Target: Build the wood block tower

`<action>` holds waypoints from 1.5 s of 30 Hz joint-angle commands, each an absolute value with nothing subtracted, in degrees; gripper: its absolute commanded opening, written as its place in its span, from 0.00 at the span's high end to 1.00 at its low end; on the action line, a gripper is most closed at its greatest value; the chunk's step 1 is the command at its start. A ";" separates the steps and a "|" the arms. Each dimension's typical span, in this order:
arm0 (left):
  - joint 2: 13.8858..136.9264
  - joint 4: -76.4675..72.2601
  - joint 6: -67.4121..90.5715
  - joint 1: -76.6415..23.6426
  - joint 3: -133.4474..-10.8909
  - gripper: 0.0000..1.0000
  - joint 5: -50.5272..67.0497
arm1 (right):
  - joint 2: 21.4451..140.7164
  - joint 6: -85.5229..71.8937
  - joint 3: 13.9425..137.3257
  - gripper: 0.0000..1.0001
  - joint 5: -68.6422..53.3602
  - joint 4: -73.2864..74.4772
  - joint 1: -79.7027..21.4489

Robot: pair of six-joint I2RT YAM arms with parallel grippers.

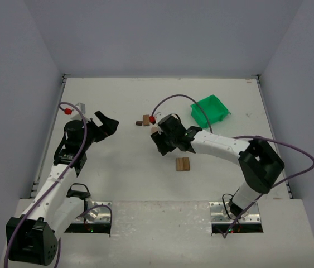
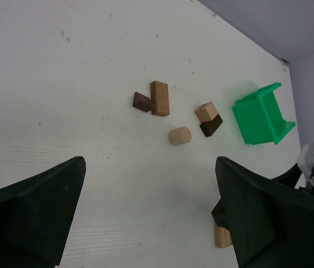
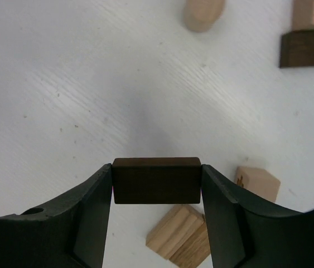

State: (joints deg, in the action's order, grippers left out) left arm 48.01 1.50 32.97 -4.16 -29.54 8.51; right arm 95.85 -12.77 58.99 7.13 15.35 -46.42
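1. Since the tower isn't stacked yet, the wood is just loose pieces scattered around the middle of the bench (image 1: 117, 184), left of the green bin (image 1: 209, 109).
2. The right tool (image 1: 158, 138) is pinching a dark brown block (image 3: 157, 180) by its short ends. The fingers (image 3: 90, 223) sit snug on both sides and the block is level.
3. Past that grip in the right wrist view there's a pair of tan blocks (image 3: 179, 239) side by side at an angle, and a light tan piece (image 3: 257, 182) just beside the right-hand finger.
4. The left tool (image 2: 150, 184) is spread wide and gripping nothing. It hangs over bare bench, off to the left of the pieces.
5. The left wrist view shows the rest:
   - a tan bar (image 2: 159, 97) touching a small dark piece (image 2: 141, 101)
   - a short cylinder (image 2: 179, 135) standing on end near them
   - a tan cube (image 2: 206, 111) touching a dark chunk (image 2: 212, 126), just beside the bin
6. In the top view the tan pair sits nearer the arm bases than the right tool does.
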 commanded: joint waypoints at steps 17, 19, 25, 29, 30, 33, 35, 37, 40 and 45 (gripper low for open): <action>45.47 -0.76 32.69 -4.22 -29.80 0.00 9.67 | 80.15 -50.57 40.43 0.62 29.38 15.62 -47.29; 45.61 -0.70 32.70 -4.22 -29.79 0.00 9.58 | 81.16 -51.30 41.35 0.61 29.28 16.41 -47.29; 45.62 -0.62 32.70 -4.22 -29.88 0.00 9.49 | 84.58 -51.68 45.98 0.59 28.52 21.42 -47.29; 45.46 -0.55 32.63 -4.22 -29.88 0.00 9.40 | 86.51 -51.55 47.57 0.59 27.05 22.48 -47.29; 45.44 -0.55 32.61 -4.22 -29.86 0.00 9.38 | 86.93 -51.64 47.81 0.59 27.10 22.70 -47.29; 45.44 -0.62 32.61 -4.22 -29.76 0.00 9.28 | 87.94 -51.50 48.47 0.57 26.70 23.07 -47.29; 45.60 -0.78 32.61 -4.22 -29.79 0.00 9.32 | 88.64 -51.66 48.84 0.57 26.46 23.35 -47.29; 45.62 -0.71 32.61 -4.22 -29.88 0.00 9.31 | 88.86 -51.67 49.04 0.56 26.81 23.56 -47.29; 45.62 -0.91 32.61 -4.22 -29.86 0.00 9.26 | 88.77 -51.74 48.93 0.56 26.75 23.56 -47.29; 45.79 -0.97 32.61 -4.22 -29.88 0.00 9.35 | 89.24 -51.57 49.10 0.54 26.33 23.47 -47.29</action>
State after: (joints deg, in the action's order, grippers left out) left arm 46.46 1.54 33.01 -4.16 -29.54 9.37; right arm 89.10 -50.19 46.76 25.42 23.26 -47.09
